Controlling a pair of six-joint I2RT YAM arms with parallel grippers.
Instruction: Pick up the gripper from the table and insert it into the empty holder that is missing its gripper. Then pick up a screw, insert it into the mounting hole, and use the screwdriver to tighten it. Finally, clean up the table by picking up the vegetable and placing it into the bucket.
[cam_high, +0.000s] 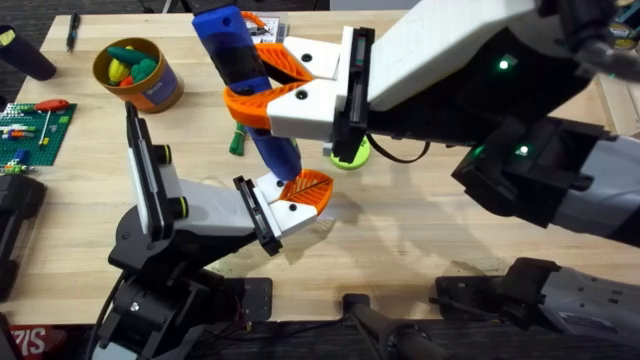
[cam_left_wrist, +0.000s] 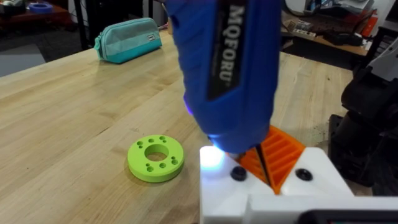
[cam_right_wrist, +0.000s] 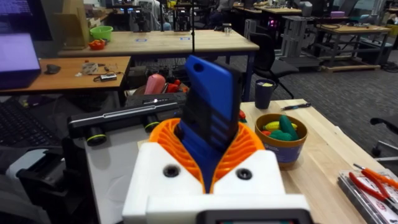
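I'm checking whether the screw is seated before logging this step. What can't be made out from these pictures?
- Screwdriver tip and the screw: hidden in the left wrist view behind the tool's blue body and its glare on the holder.
- Mounting hole under the tip: covered in the overhead view by the screwdriver and the gripper.
- Bucket contents: hidden below the top pieces.
- Green piece beside the screwdriver: mostly covered.

A robotics lab or workshop: beyond the wooden worktable stand more benches strewn with parts, a monitor, office chairs and equipment racks.
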